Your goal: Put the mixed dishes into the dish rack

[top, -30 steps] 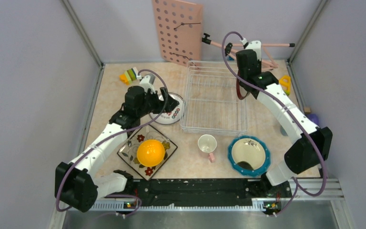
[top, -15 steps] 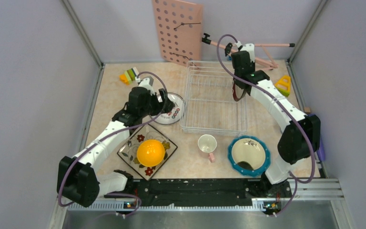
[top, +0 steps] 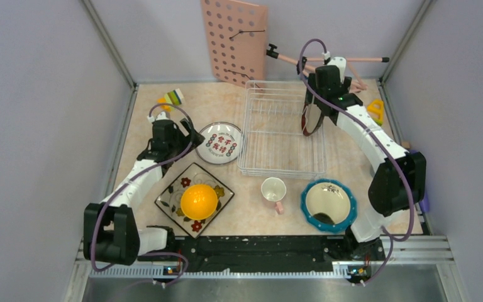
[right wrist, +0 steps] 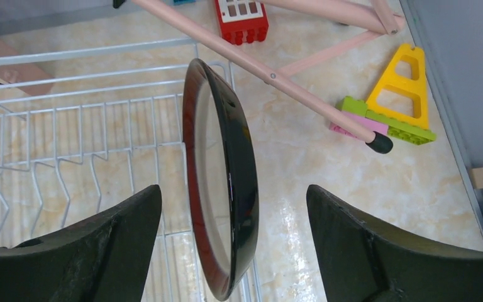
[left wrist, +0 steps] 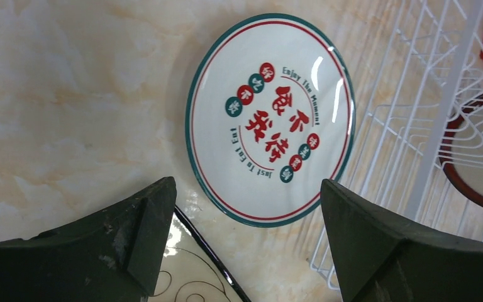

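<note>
The brown-rimmed round plate [right wrist: 217, 126] stands on its edge at the right side of the white wire dish rack [top: 283, 129]. My right gripper [right wrist: 233, 189] is open around it, both fingers clear of the rim. My left gripper [left wrist: 246, 185] is open above the table, just left of a white plate with a teal rim and red characters [left wrist: 270, 119]. The yellow-orange bowl [top: 199, 200] sits on the square floral plate [top: 219, 189]. In front of the rack lie the pink-handled white cup [top: 273, 189] and the teal dotted dish [top: 328, 204].
A pink pegboard [top: 234, 41] leans on the back wall. A pink rod frame [right wrist: 277, 75] and toy blocks, red [right wrist: 242, 19] and yellow [right wrist: 402, 94], lie behind and right of the rack. More blocks [top: 171, 99] sit at the back left.
My right gripper has opened and let go of the brown-rimmed plate, which now stands in the rack. My left arm has drawn back to the left, off the character plate.
</note>
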